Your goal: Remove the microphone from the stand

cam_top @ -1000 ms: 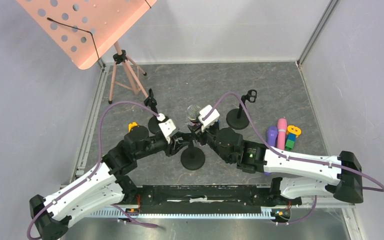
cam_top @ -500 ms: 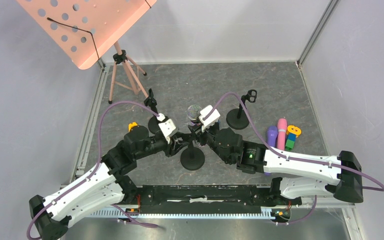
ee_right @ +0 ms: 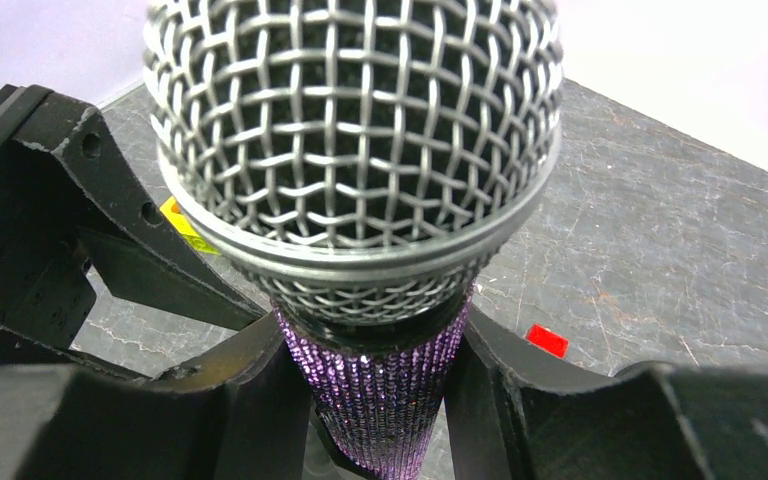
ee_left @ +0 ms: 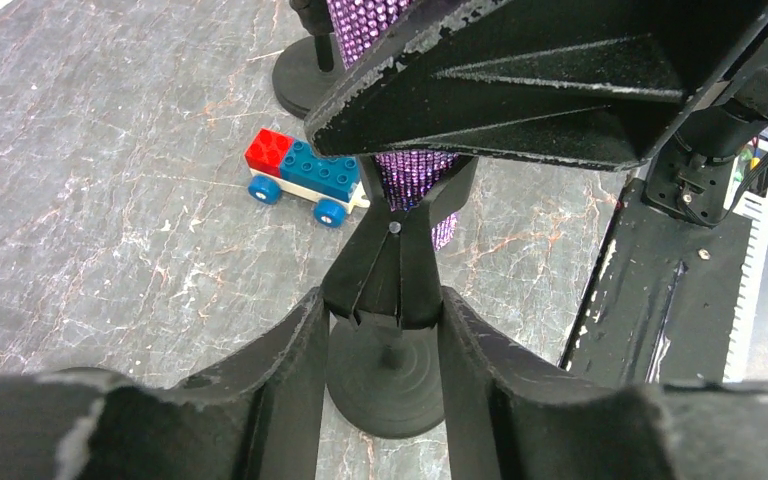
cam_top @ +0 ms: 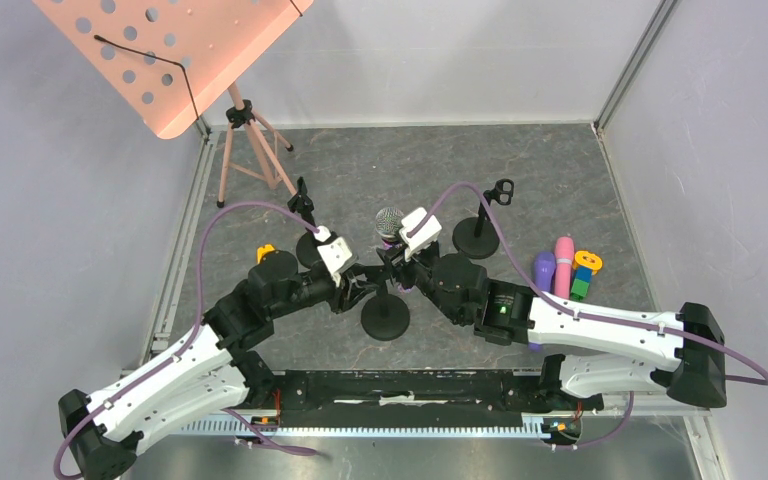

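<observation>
The right gripper [ee_right: 375,340] is clenched on the microphone [ee_right: 355,130], which has a silver mesh head and a glittery purple handle; the two black fingers [ee_right: 250,400] press the handle from either side, just under the head. The left gripper [ee_left: 385,300] is clamped on the neck of the black round-based stand [ee_left: 388,375], one finger touching each side just below the clip. The microphone sits upright in that clip, the handle seated in it. The stand is near the middle of the grey marbled desk [cam_top: 560,180], somewhat closer to the near edge, and the two arms meet over it from left and right.

Just beyond the stand lies a toy car of red and blue bricks with blue wheels [ee_left: 305,180]. Two more black stands [cam_top: 477,237] [cam_top: 310,245] are set farther back, one on each side. A purple cylinder [cam_top: 543,270] and a pink cylinder [cam_top: 564,262] lie side by side toward the right edge. A pink perforated music stand [cam_top: 175,50] rises at the far left corner.
</observation>
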Controlling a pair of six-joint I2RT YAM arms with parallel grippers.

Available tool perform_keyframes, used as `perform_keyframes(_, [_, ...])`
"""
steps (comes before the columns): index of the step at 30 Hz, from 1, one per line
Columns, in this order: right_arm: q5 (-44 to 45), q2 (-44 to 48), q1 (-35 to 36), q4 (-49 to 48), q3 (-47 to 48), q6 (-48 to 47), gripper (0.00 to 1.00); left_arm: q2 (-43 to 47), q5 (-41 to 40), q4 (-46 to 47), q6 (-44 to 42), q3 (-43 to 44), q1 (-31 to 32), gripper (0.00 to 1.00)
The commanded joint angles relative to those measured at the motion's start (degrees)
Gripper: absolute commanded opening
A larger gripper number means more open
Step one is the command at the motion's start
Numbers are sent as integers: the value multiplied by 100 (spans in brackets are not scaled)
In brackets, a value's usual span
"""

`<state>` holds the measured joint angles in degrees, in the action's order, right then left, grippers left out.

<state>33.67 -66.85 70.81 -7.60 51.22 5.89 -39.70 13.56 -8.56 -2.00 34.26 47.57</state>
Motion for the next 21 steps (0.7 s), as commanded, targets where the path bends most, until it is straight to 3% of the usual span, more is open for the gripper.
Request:
perform_keyframes(1, [-82,35,-39,-4,98,17,43,-10,189,-43,12,245,15,37])
perform_keyframes(8, [-176,75,-43,-3,103,17,44,-145,74,-370,-132,389,19,15])
perform_keyframes(11, [-94,103,-41,20,125,34,43,-121,-25,-401,-129,391,23,13])
perform_keyframes(15, [646,25,-42,361,292,120,43,-20,-95,-323,-82,319,16,12])
perform_keyframes(21, [460,-45,-41,473,340,122,45,8,-195,-367,-81,326,16,5])
